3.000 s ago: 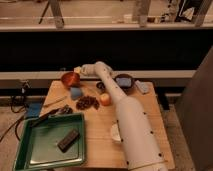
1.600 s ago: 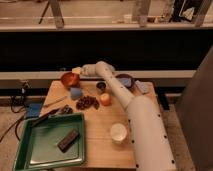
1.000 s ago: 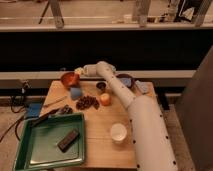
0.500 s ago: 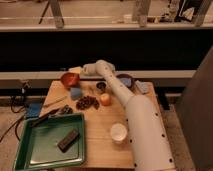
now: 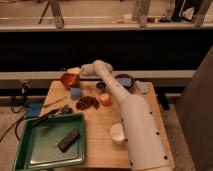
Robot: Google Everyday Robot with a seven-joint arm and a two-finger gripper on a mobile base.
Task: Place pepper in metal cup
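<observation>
My gripper is at the back left of the table, at the end of the white arm, just over the far rim of a red-brown bowl. I cannot make out the pepper as a separate thing; it may be hidden at the gripper or in that bowl. The small dark metal cup stands right beside the arm, behind the round orange fruit, to the right of the gripper.
A dark bowl with blue inside and a pale blue cloth lie right of the arm. A blue block, a dark grape cluster, a white cup and a green tray holding a dark bar are nearer.
The arm's lower part swung right, uncovering the white cup. The gripper has stayed at the red-brown bowl, with almost no movement over the last second.
</observation>
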